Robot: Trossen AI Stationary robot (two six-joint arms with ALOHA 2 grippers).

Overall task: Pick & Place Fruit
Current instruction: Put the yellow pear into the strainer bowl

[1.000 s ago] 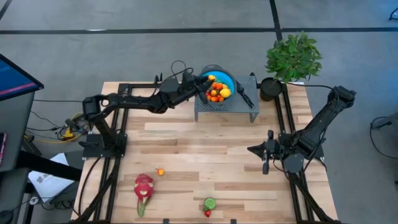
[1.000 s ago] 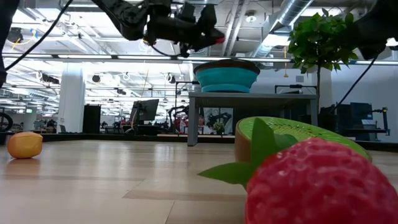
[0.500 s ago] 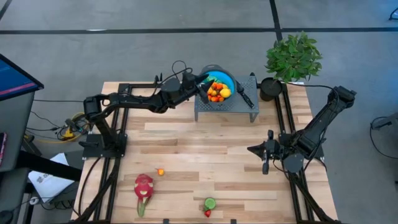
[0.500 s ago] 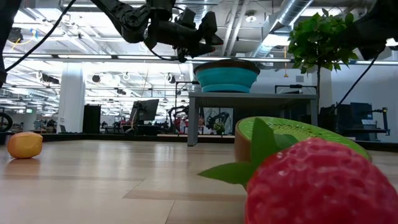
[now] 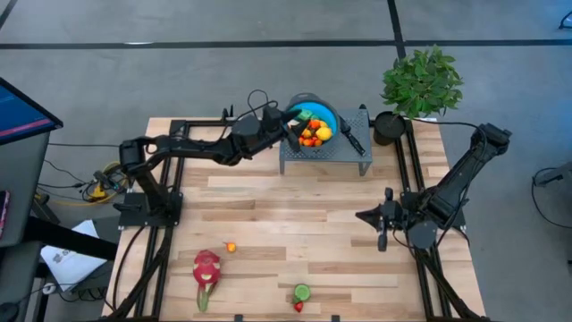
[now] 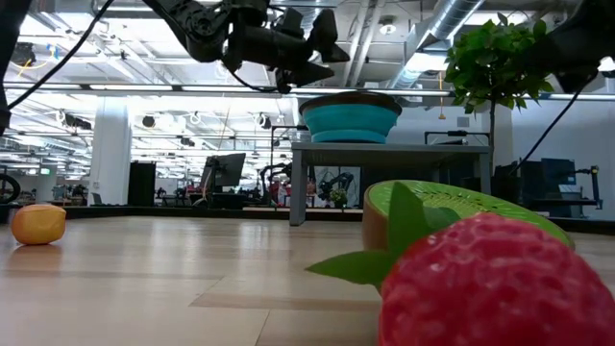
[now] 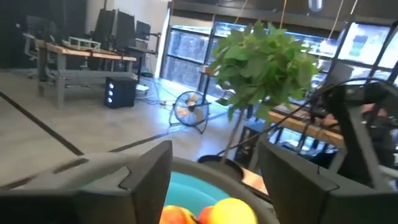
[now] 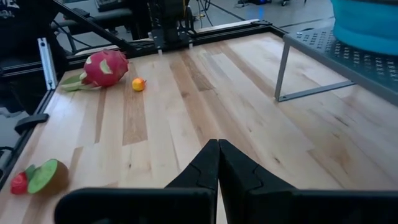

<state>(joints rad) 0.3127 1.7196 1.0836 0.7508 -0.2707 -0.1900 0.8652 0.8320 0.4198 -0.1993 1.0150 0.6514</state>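
1. The left pincer [image 5: 292, 118], fingers apart and empty, hides part of the blue bowl [image 5: 323, 114] heaped with glossy small fruits [image 5: 313, 132].
2. The right pincer [image 8: 217, 163] is pressed together over the wooden counter [image 5: 295, 224].
3. The spiky dragon fruit [image 5: 206, 266] lies at the counter's near-left.

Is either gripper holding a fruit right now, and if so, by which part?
Nothing is held. The left gripper hangs open and empty above the bowl of fruit; the right gripper is shut on nothing over the table.

Robotics lab: desks [image 7: 81, 59], exposed ducts [image 6: 452, 24]
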